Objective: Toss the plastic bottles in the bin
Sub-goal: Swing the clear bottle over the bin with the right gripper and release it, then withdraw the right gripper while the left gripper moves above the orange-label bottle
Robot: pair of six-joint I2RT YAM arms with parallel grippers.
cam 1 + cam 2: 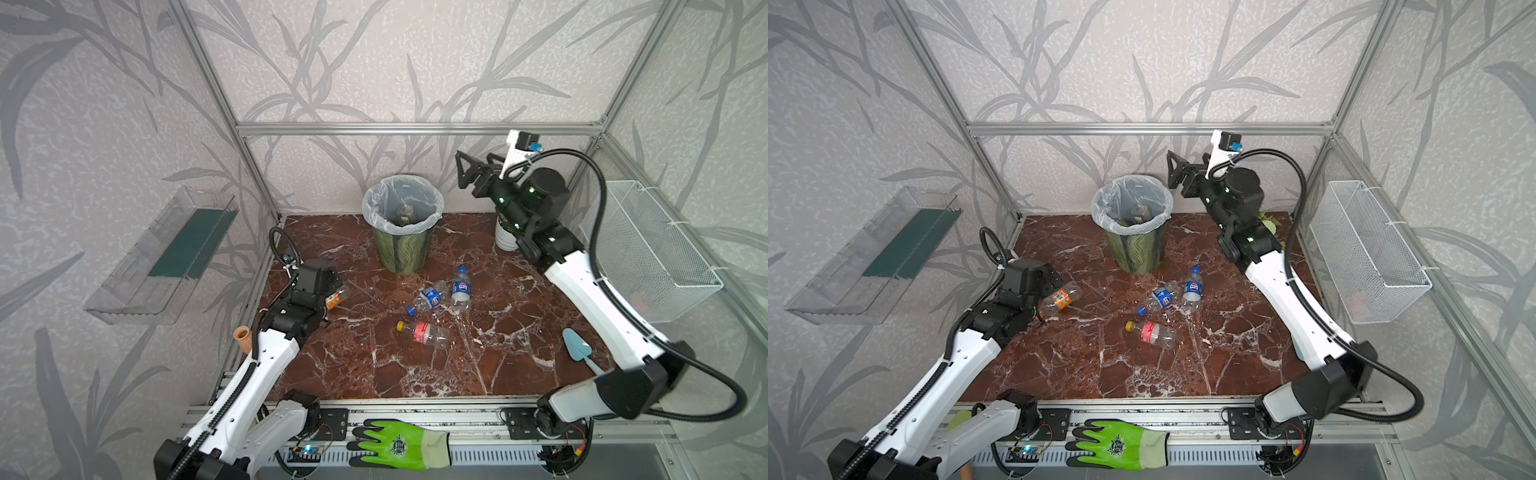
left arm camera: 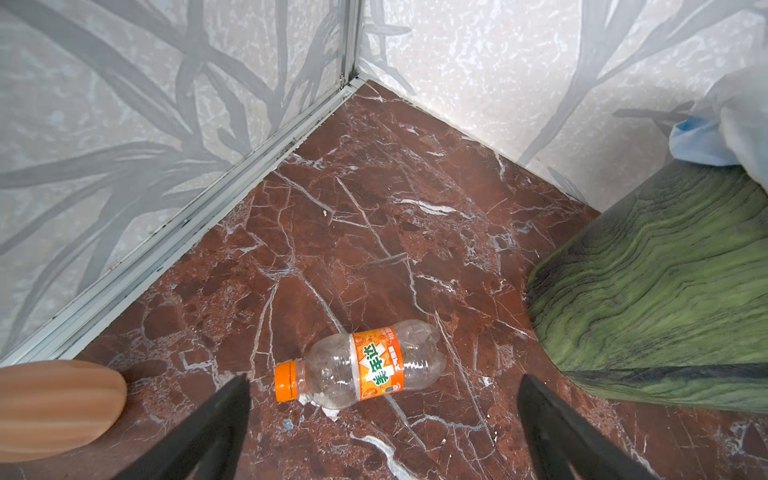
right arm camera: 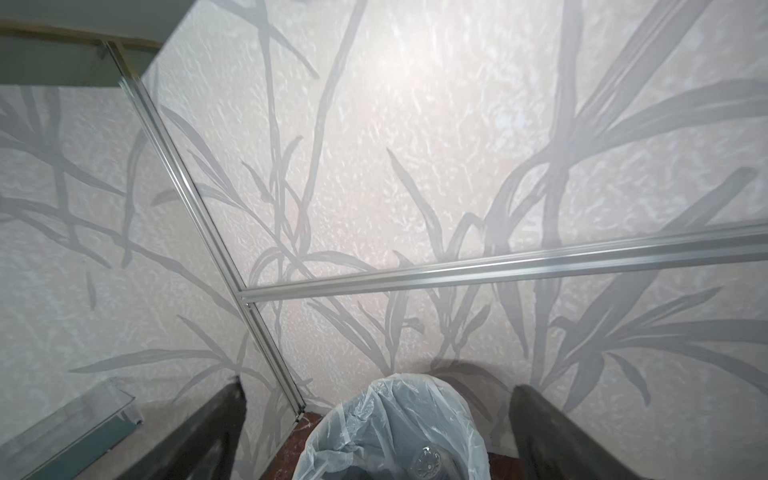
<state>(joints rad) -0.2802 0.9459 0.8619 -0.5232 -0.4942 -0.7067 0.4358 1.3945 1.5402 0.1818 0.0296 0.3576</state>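
The green wavy-striped bin [image 1: 401,249] [image 1: 1133,253] with a white liner stands at the back; one clear bottle [image 1: 404,214] [image 3: 428,461] lies inside. My right gripper [image 1: 461,172] [image 3: 378,390] hangs open and empty above the bin's right rim. An orange-labelled bottle [image 2: 357,365] [image 1: 1059,298] lies on its side on the marble floor, just in front of my open left gripper [image 2: 383,376], untouched. Mid-floor lie two blue-labelled bottles [image 1: 430,298] [image 1: 460,289] and a red-labelled bottle [image 1: 424,332].
A white flowerpot [image 1: 505,237] stands behind the right arm. A wire mesh basket [image 1: 652,249] hangs on the right wall, a clear shelf [image 1: 166,257] on the left wall. A tan vase [image 2: 54,407], a blue trowel [image 1: 577,349] and a green glove [image 1: 399,444] lie nearby.
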